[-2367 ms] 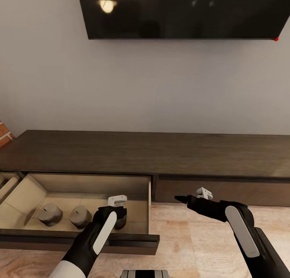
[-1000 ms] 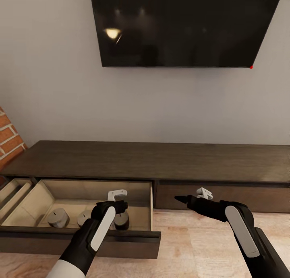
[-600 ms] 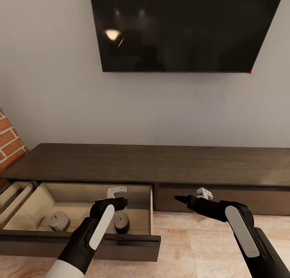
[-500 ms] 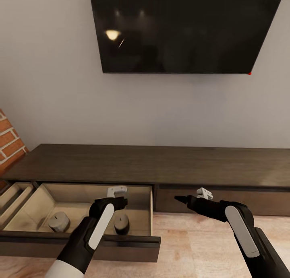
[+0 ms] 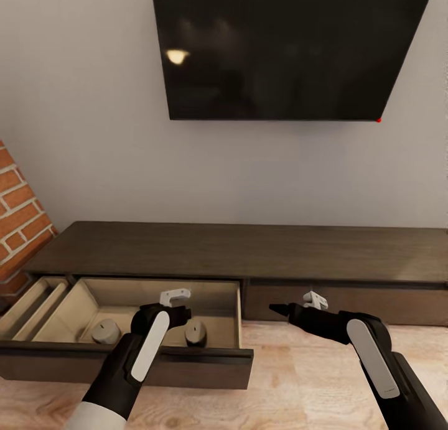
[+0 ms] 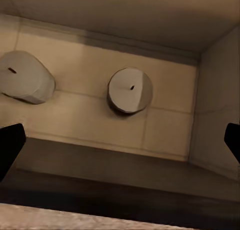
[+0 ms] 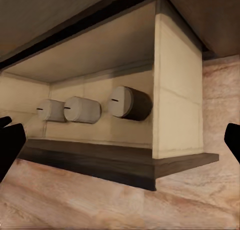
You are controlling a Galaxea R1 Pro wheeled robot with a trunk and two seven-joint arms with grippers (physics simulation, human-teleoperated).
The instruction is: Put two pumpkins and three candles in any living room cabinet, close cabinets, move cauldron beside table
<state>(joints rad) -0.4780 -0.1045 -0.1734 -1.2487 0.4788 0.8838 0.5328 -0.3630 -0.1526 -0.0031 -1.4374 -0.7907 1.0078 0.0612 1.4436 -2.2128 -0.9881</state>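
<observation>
Candles [image 7: 80, 109] stand in cabinet's [image 5: 249, 249] open drawer [image 5: 205, 363]; no labels legible.

No readable txt, labels, brands or nos. anywhere. The wall screen [image 5: 292, 47] was blank black w/ a lamp glare; the cabinet [image 5: 249, 249] fronts, the open drawer [image 5: 155, 355] and the candles [image 7: 82, 110] carried no markings.

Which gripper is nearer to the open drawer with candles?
Left. The left gripper hangs over the open drawer with the candles; the right gripper sits beside it.
</observation>
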